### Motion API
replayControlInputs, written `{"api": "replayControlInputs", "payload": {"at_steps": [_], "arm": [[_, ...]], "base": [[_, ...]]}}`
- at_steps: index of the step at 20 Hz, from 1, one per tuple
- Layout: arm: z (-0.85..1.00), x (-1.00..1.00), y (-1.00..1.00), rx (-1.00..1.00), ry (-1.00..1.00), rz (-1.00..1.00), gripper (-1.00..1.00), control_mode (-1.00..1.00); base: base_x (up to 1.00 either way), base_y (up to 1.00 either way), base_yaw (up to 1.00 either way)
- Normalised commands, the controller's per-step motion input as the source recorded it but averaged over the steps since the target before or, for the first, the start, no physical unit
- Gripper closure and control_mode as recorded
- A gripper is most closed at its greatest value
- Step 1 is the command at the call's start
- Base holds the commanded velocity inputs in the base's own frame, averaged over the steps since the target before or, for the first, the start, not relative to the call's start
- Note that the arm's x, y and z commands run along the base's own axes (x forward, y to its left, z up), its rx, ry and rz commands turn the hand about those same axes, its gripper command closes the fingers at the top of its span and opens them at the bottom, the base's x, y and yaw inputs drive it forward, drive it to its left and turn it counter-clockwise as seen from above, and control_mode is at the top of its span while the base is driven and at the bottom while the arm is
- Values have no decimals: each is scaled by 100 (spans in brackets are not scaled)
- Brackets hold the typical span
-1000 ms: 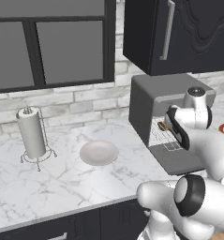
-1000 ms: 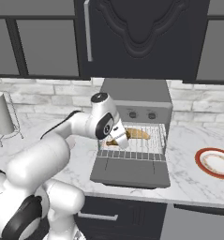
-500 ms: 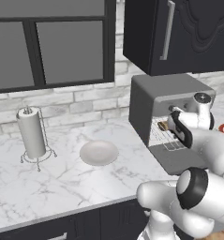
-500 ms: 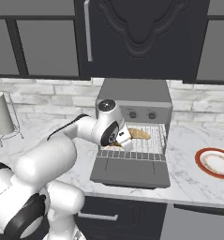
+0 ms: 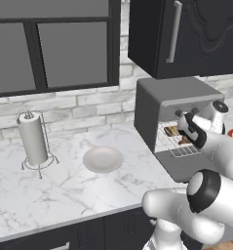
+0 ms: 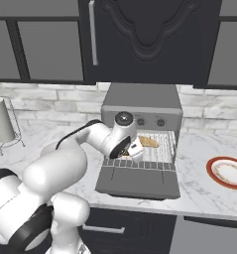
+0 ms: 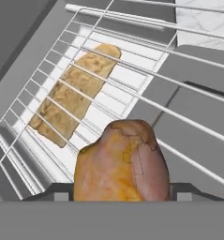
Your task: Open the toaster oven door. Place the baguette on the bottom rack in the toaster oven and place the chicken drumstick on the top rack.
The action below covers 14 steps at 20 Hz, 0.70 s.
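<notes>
Grey drop-down toaster oven door (image 6: 138,181) open; tan oblong baguette (image 7: 73,93) racked at eleven o'clock; jaws clamped on glossy orange-brown chicken drumstick (image 7: 122,165), placement pending.

The toaster oven (image 6: 142,104) stands grey, its door (image 6: 138,182) folded flat open; the tan baguette (image 7: 73,93) lies under rack wires; the glossy drumstick (image 7: 122,164) sits above them.

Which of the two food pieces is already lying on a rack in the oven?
The baguette, the paler long loaf under the wires; the chicken drumstick sits at the tool.
</notes>
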Motion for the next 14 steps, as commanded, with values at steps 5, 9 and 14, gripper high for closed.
{"api": "replayControlInputs", "payload": {"at_steps": [5,9,14], "arm": [[-42,-1,-30,16,0,0,100,-100],[-42,-4,-36,7,0,0,100,-100],[-31,-21,-29,2,0,-4,-100,-100]], "base": [[0,0,0],[0,0,0],[0,0,0]]}}
